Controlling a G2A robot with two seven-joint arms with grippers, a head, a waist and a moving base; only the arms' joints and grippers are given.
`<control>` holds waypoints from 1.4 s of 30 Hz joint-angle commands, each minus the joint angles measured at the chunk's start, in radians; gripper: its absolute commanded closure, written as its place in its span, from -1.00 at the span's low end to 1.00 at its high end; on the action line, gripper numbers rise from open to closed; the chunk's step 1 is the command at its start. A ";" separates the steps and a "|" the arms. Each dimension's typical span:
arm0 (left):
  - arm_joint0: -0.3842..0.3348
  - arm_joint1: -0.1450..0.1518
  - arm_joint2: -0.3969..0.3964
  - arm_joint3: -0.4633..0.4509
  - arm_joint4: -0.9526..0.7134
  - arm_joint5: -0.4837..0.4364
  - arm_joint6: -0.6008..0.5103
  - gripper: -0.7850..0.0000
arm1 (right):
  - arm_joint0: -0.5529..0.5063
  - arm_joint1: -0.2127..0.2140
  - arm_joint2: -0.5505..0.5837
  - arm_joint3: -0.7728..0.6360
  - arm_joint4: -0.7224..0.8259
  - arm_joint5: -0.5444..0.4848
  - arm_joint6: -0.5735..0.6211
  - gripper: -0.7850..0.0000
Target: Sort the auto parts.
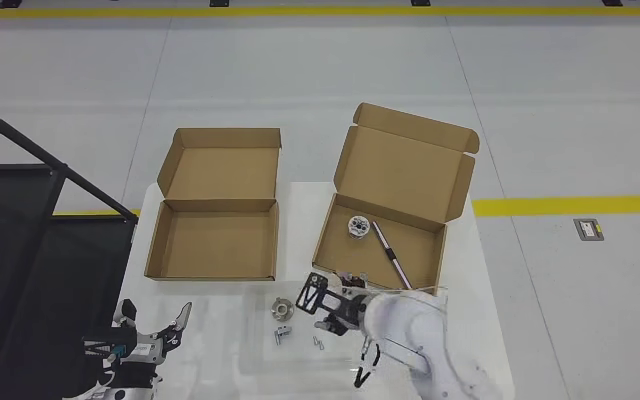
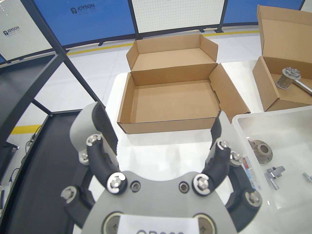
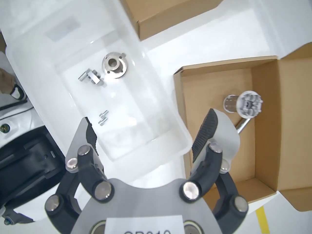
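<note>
The right gripper (image 3: 150,120) hangs above the far right corner of the clear bin (image 3: 156,74). Its jaws are spread wide and grasp nothing. One fingertip lies over the bin's interior, the other beyond the bin's rim.

The left gripper (image 2: 158,112) is stationed well to the left of the bin, high and near the robot. Its jaws are likewise fully spread and empty.

Contents of the bin:
- A round metal flange (image 3: 114,64) with a central bore lies flat on the floor of the bin, toward its far side.
- A small metal block with a pin (image 3: 92,76) lies just beside the flange, nearer the robot.
- Two short pins (image 3: 103,118) lie side by side, apart from the block, toward the bin's right end.

Items outside the bin:
- An open cardboard box (image 2: 170,73) sits just beyond the bin's far left side, lid folded back, with no parts in it.
- A second open cardboard box (image 3: 264,135) sits just beyond the bin's far right corner. It holds a cylindrical part with a toothed head (image 3: 243,103) and a slim metal rod (image 1: 390,255), which lie close together without touching.
- A black frame cart (image 2: 48,159) stands well to the left of the bin.
</note>
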 commanded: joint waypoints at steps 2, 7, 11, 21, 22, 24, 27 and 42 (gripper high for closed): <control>0.000 0.000 0.000 0.000 0.000 0.000 0.000 -1.00 | 0.002 -0.008 -0.066 0.047 -0.030 0.033 0.010 -1.00; 0.000 0.000 0.000 0.000 0.000 0.000 0.000 -1.00 | 0.014 -0.026 -0.136 0.132 -0.046 0.121 0.034 -1.00; 0.000 0.000 0.000 0.000 0.000 0.000 0.000 -1.00 | 0.046 -0.044 -0.174 0.197 -0.035 0.181 0.065 -0.62; 0.000 0.000 0.000 0.000 0.000 0.000 0.000 -1.00 | 0.126 -0.084 -0.239 0.349 0.010 0.238 0.096 -0.39; 0.000 0.000 0.000 0.000 0.000 0.000 0.000 -1.00 | 0.133 -0.088 -0.244 0.363 0.018 0.238 0.099 -0.33; 0.000 0.000 0.000 0.000 0.000 0.000 0.000 -1.00 | 0.148 -0.096 -0.255 0.389 0.030 0.239 0.105 -0.19; 0.000 0.000 0.000 0.000 0.000 0.000 0.000 -1.00 | 0.167 -0.106 -0.270 0.423 0.045 0.240 0.114 0.04; 0.000 0.000 0.000 0.000 0.000 0.000 0.000 -1.00 | 0.215 -0.139 -0.305 0.505 0.097 0.214 0.144 0.20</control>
